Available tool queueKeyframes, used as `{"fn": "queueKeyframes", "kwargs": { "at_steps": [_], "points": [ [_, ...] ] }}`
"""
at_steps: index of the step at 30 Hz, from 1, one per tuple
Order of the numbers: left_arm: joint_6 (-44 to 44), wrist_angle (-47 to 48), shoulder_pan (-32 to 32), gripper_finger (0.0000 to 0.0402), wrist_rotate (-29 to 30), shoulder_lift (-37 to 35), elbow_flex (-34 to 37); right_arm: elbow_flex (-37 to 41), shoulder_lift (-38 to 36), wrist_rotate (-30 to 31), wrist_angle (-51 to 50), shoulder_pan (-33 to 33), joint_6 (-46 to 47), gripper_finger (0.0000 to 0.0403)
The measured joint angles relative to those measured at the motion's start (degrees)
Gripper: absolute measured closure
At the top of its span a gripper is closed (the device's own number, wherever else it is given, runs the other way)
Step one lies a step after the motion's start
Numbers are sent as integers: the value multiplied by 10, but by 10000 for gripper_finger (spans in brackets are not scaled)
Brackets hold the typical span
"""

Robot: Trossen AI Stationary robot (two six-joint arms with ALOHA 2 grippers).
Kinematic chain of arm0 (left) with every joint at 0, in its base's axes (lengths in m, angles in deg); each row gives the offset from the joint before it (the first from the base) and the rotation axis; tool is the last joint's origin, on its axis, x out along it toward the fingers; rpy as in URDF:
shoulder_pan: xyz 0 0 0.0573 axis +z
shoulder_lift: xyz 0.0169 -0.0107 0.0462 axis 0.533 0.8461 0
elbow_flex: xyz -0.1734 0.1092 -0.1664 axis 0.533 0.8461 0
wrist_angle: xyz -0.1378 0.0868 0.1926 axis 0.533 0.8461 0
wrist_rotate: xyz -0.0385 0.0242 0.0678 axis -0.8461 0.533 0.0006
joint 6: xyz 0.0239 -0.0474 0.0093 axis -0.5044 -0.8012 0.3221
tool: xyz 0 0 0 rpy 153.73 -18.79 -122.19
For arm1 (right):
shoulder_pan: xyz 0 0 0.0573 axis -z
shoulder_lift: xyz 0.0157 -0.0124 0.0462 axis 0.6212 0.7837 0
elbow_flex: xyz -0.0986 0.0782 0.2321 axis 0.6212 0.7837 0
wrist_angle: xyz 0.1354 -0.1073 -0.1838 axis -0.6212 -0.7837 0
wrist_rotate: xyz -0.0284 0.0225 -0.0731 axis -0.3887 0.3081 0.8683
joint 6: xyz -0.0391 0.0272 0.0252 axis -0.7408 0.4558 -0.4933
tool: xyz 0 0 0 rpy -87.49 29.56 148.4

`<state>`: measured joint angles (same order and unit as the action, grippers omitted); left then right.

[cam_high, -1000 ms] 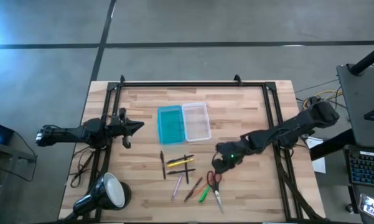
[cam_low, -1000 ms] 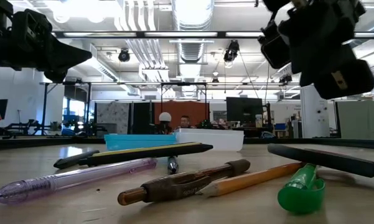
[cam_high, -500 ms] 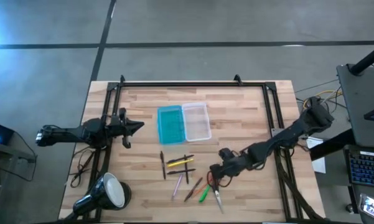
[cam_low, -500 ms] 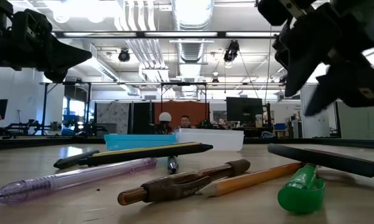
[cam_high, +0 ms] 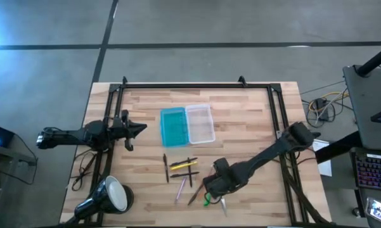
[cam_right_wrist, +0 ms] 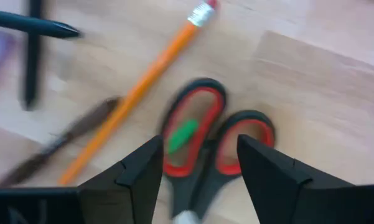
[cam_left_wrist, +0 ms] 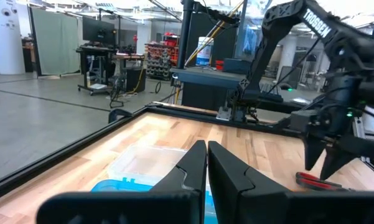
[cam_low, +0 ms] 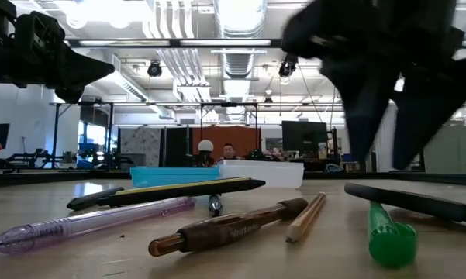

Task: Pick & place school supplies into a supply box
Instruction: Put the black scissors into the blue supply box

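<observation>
Near the surface's (cam_high: 253, 120) front edge, my right tool (cam_right_wrist: 199, 165) hung spread over the red-handled scissors (cam_right_wrist: 205, 134), apparently not touching them. The supply box (cam_high: 187, 124) lay open farther back. My left tool (cam_left_wrist: 206, 162) waited pressed together at the left.

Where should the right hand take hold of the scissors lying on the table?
Probably at the handles. The scissors lie flat, and their two red loops make the widest, thickest part. The right hand hangs open straight above them, so coming down from above with one finger on each side of the loops looks best. The green marker shows through one loop and could get pinched.
</observation>
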<state>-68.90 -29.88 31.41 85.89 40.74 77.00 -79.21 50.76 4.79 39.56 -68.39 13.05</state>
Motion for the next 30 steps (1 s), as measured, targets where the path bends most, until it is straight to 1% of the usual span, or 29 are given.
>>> {"fn": "queueKeyframes", "kwargs": {
  "at_steps": [4, 9, 14, 16, 18, 20, 22, 30],
  "points": [
    [0, 0, 0, 401, 0, 0, 0, -44, 32, 10, -5, 0, 6, 207],
    [0, 0, 0, 401, 0, 0, 0, -64, 57, 18, -7, -2, 60, 207],
    [0, 0, 0, 401, 0, 0, 0, -73, 48, 45, -10, -8, 113, 207],
    [0, 0, 0, 401, 0, 1, 0, -78, 42, 50, -31, -11, 139, 207],
    [0, 0, 0, 401, 0, 2, 0, -80, 41, 48, -52, -14, 167, 207],
    [0, 0, 0, 401, 0, 3, 0, -78, 41, 33, -71, -16, 191, 207],
    [0, 0, 0, 401, 0, 3, 0, -76, 42, 27, -73, -16, 206, 207],
    [0, 0, 0, 401, 0, 3, 0, -73, 44, 21, -111, -13, 232, 215]
  ]
}}
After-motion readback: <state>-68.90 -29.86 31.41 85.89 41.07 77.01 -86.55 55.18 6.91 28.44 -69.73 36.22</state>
